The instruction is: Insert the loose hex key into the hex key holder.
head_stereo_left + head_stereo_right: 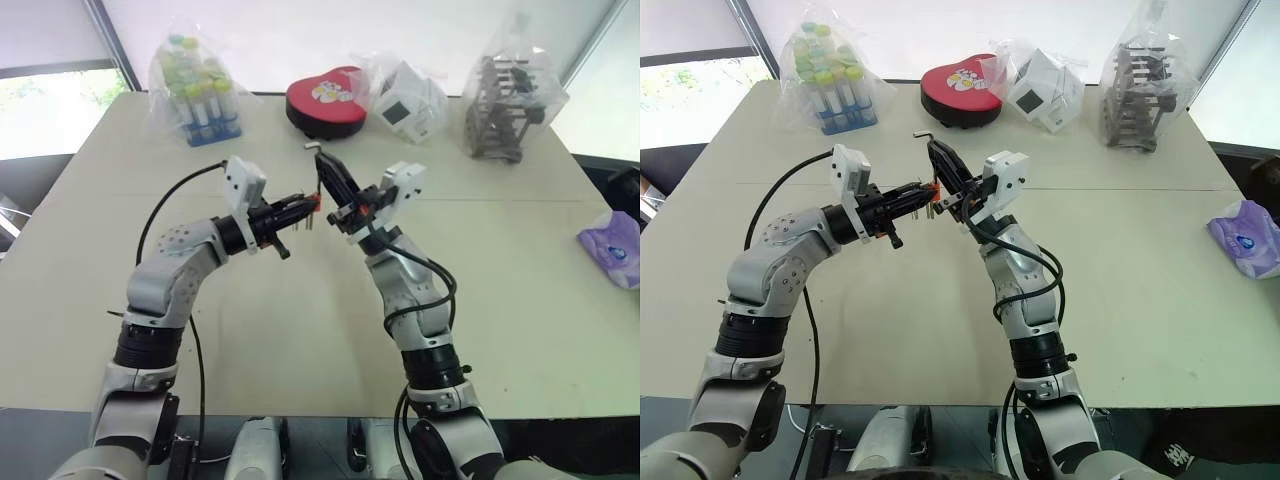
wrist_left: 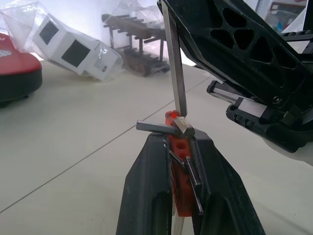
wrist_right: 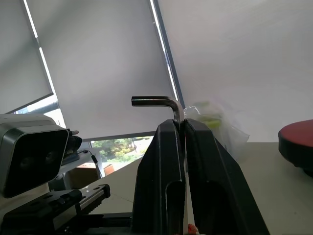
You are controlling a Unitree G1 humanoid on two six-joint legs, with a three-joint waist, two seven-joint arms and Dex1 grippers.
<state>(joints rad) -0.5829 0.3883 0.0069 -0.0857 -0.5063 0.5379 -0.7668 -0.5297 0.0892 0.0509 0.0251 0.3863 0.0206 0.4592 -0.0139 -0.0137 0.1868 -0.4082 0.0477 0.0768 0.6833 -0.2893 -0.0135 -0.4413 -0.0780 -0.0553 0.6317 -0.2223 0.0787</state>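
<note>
Above the middle of the table my left gripper (image 1: 300,207) is shut on the orange-red hex key holder (image 2: 180,161), which has several short keys sticking out of it. My right gripper (image 1: 330,165) is shut on the loose hex key (image 2: 175,68) and holds it upright. The key's bent end (image 3: 154,101) sticks out above the fingertips. Its long shaft comes down to the top end of the holder (image 1: 315,203), beside one of the protruding keys; whether the tip sits in a hole I cannot tell.
Along the far edge of the table (image 1: 300,330) stand a bag of coloured tubes (image 1: 197,90), a red heart-shaped box (image 1: 325,100), a bagged white box (image 1: 408,100) and a bagged dark rack (image 1: 505,100). A purple pack (image 1: 612,248) lies at the right edge.
</note>
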